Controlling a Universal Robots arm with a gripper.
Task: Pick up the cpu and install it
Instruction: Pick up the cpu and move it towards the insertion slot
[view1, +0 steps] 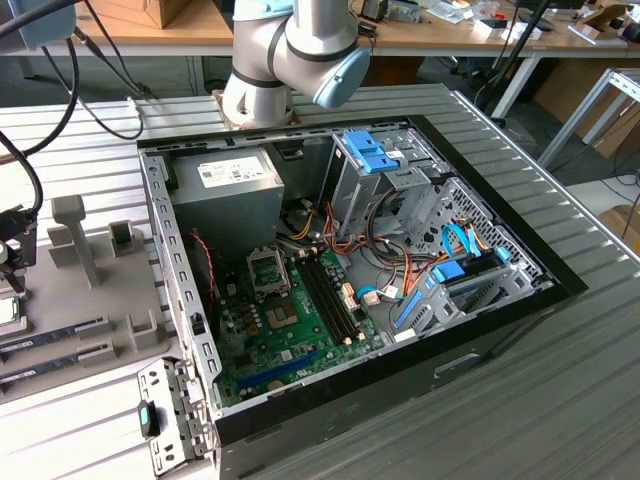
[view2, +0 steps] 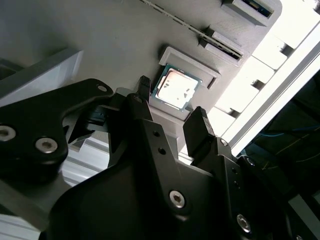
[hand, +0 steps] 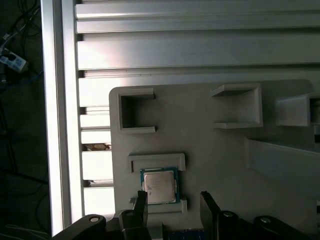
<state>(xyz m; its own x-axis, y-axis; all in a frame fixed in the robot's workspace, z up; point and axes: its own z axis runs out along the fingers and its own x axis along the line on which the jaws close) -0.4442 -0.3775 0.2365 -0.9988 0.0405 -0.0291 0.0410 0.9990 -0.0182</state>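
— Well, where does your cpu (hand: 159, 186) sit?
— Flat in its pocket on the grey tray (hand: 225, 165). Your gripper (hand: 175, 207) hangs just over it, fingers (hand: 141, 202) spread wider than the chip, holding nothing.

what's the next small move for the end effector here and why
Probably a slight sideways centring, then a straight descent. The end effector hangs open above the cpu, which lies flat and untouched in its nest on the grey holder tray. In the first wrist view it looks closer to one finger than the other.
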